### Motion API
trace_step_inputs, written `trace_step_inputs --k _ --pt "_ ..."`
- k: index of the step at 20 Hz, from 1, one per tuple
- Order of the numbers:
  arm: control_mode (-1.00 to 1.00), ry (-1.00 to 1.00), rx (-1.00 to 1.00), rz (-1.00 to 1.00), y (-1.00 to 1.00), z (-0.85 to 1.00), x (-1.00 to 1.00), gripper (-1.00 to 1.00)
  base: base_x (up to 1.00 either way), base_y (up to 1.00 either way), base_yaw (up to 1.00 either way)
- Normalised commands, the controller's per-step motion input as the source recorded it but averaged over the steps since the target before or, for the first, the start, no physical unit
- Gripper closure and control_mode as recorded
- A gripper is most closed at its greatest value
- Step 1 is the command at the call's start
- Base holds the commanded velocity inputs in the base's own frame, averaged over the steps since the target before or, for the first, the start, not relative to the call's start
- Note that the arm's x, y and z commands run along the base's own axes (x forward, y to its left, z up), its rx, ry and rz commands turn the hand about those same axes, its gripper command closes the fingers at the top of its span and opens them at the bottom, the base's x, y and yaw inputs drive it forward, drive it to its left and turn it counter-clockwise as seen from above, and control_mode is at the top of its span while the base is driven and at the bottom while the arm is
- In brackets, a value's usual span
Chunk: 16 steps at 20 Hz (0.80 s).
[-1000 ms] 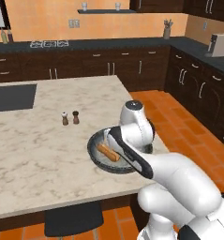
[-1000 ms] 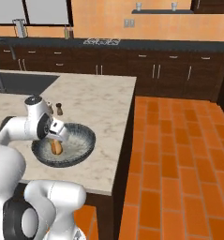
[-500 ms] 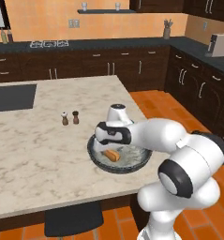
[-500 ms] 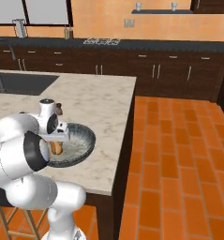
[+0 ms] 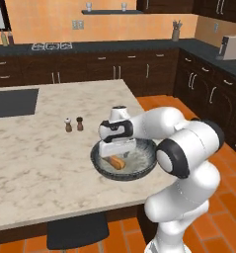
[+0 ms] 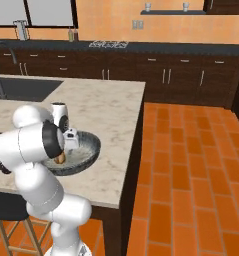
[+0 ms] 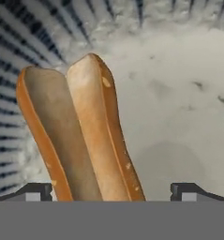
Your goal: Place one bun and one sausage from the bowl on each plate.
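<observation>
The dark blue-grey bowl [image 5: 148, 159] sits near the island's right edge; its rim [image 6: 91, 148] is partly behind my arm in the right base view. A split, golden-brown bun [image 5: 117, 162] lies in its left half. My gripper [image 5: 118, 152] points down into the bowl right over the bun. In the hand view the bun [image 7: 80, 136] lies lengthwise on the pale speckled inside of the bowl [image 7: 179, 93]. My gripper [image 7: 111, 192] is open, its fingertips [image 7: 36, 191] wide apart on either side of the bun's near end. Both plates are out of view, and I see no sausage.
Two small shakers [image 5: 73, 124] stand on the marble counter [image 5: 40, 163] left of the bowl. A dark inset panel [image 5: 11, 101] lies at the far left. The counter's right edge [image 6: 133, 145] drops to an orange tile floor just past the bowl.
The arm has swung left and the hand, already low over the bowl, has turned to point down into it, over the bun.
</observation>
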Motion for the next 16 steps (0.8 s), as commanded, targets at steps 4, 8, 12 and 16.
trace_step_inputs --k 4,8,12,16 --pt "-1.00 0.11 0.00 0.02 0.14 -0.46 -0.04 -1.00 0.00 0.00 0.00" --pt "-1.00 0.00 -0.01 0.00 0.01 -0.03 -0.11 -1.00 0.00 0.00 0.00" --pt "-1.00 0.00 -0.05 0.02 -0.11 -0.33 0.00 -1.00 0.00 0.00 0.00" --pt "-1.00 0.00 0.00 0.03 -0.01 -0.22 0.00 -1.00 0.00 0.00 0.00"
